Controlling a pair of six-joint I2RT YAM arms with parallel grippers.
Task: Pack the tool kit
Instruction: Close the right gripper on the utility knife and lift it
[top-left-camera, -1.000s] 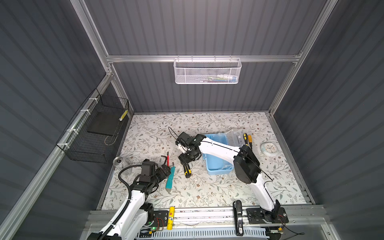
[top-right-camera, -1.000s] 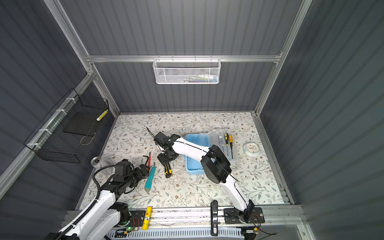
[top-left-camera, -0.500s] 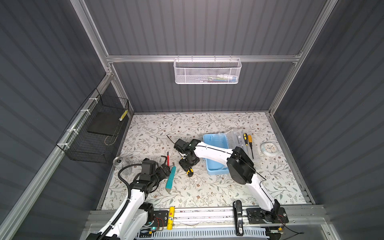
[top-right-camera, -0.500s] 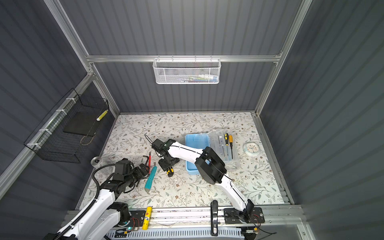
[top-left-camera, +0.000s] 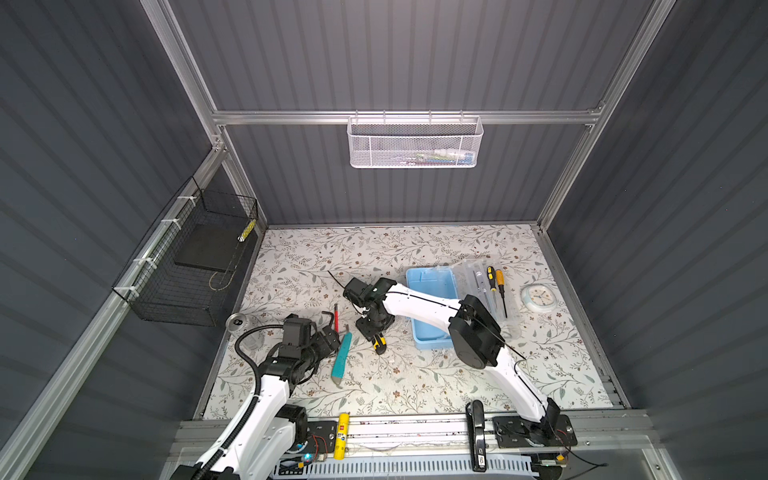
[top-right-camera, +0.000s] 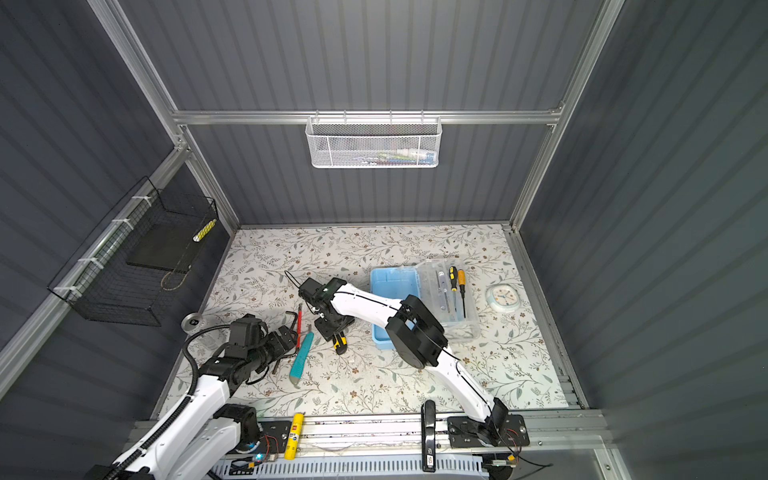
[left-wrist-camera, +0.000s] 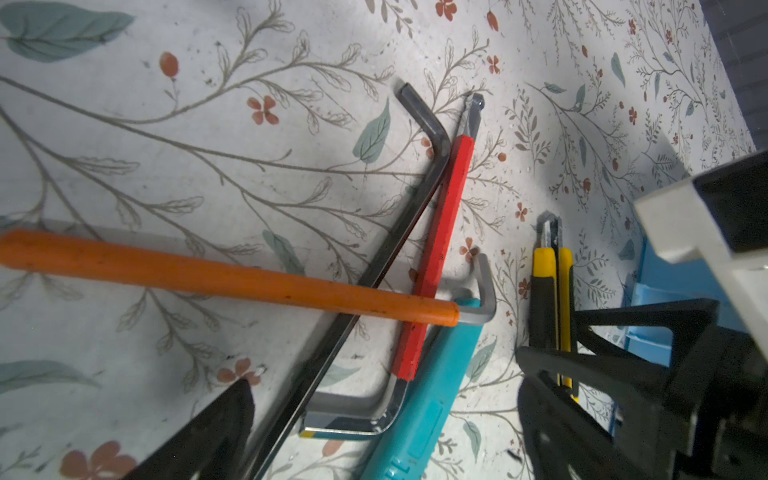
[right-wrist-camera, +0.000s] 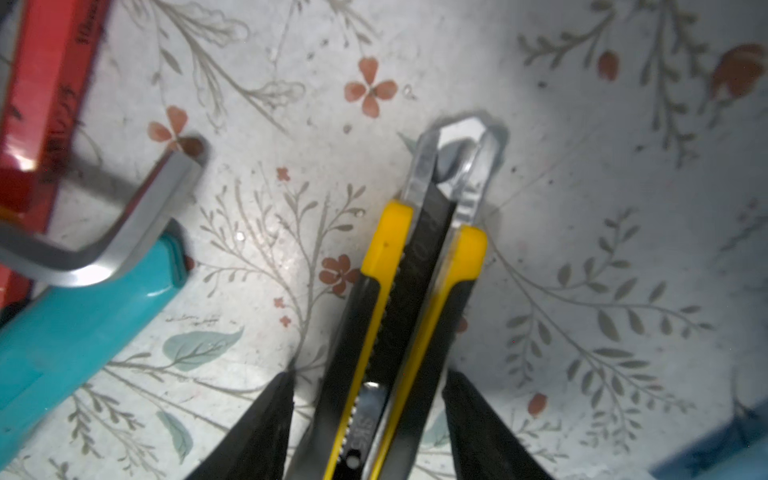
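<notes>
The light-blue tool kit box (top-left-camera: 430, 291) (top-right-camera: 390, 286) lies open, its clear lid (top-left-camera: 486, 299) flat beside it with two screwdrivers (top-left-camera: 498, 282) on it. The yellow-black utility knife (right-wrist-camera: 415, 291) (top-left-camera: 379, 344) lies on the table left of the box. My right gripper (right-wrist-camera: 365, 428) (top-left-camera: 374, 328) is open, one finger on each side of the knife's handle with small gaps. My left gripper (left-wrist-camera: 382, 436) (top-left-camera: 332, 338) is wide open and holds nothing. It hovers over hex keys, a red-sleeved one (left-wrist-camera: 436, 257), an orange-sleeved one (left-wrist-camera: 208, 274) and a black one (left-wrist-camera: 415, 187).
A teal cutter (top-left-camera: 343, 359) (left-wrist-camera: 428, 395) lies between the two grippers, under the hex keys. A can (top-left-camera: 237, 322) stands at the left edge, a small clock (top-left-camera: 539, 297) right of the lid. A black wire basket (top-left-camera: 195, 257) and a white mesh basket (top-left-camera: 415, 143) hang on the walls.
My right wrist has shifted left and come down over the utility knife, and its jaws have narrowed around the handle. The left arm has not moved.
</notes>
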